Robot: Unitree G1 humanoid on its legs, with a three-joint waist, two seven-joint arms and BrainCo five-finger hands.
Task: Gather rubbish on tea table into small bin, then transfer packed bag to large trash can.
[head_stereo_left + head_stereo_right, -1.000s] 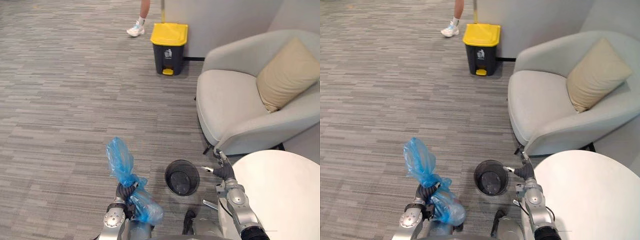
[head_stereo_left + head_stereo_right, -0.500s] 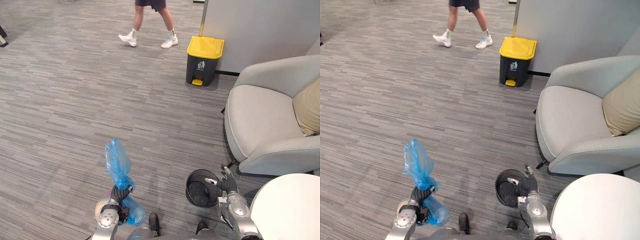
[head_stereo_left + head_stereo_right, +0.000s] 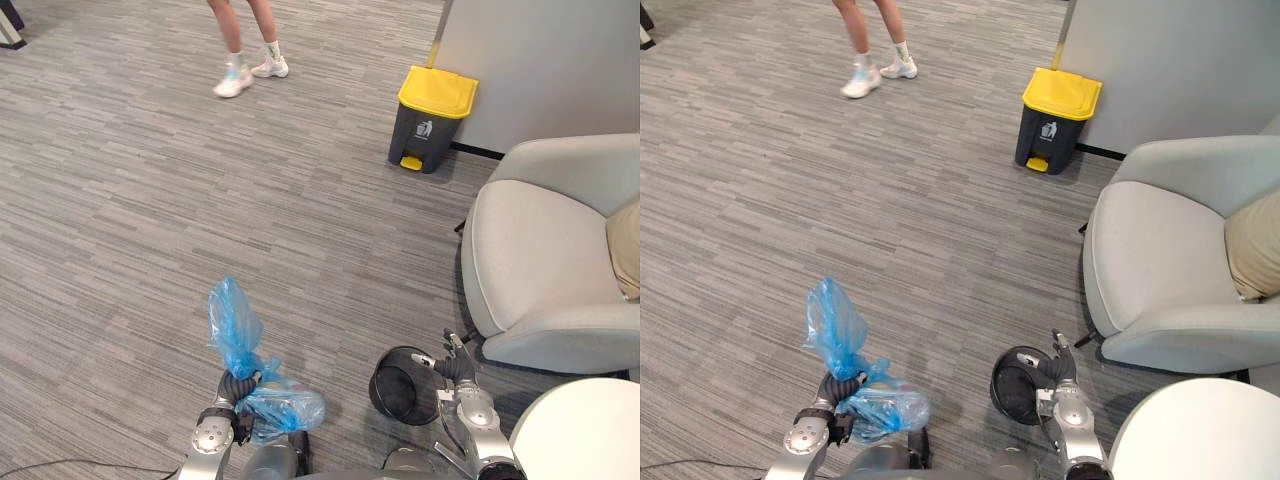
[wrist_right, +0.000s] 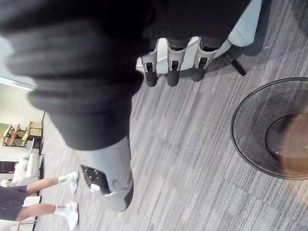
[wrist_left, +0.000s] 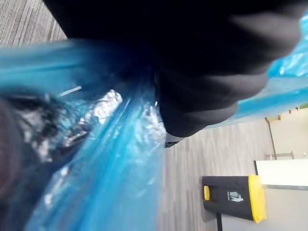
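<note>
My left hand (image 3: 236,389) is shut on the neck of a packed blue plastic bag (image 3: 283,409). The bag's loose top (image 3: 832,323) stands above the fist and its full part bulges beside it; crumpled rubbish shows through the blue bag (image 5: 96,144) up close. The small black mesh bin (image 3: 398,381) stands on the carpet, without a liner, next to my right hand (image 3: 456,367). That right hand (image 4: 171,61) is open and holds nothing, just beside the small bin (image 4: 272,130). The large trash can (image 3: 432,119), dark grey with a yellow lid, stands far ahead by the wall.
A light grey armchair (image 3: 545,262) with a tan cushion stands at the right, between me and the trash can's wall. The round white tea table (image 3: 585,432) is at the lower right. A person's legs (image 3: 245,48) in white shoes cross the carpet far ahead.
The camera has shifted, so the whole scene sits differently. The person has walked to the left. The bag's full part now bulges out to the right of my left hand.
</note>
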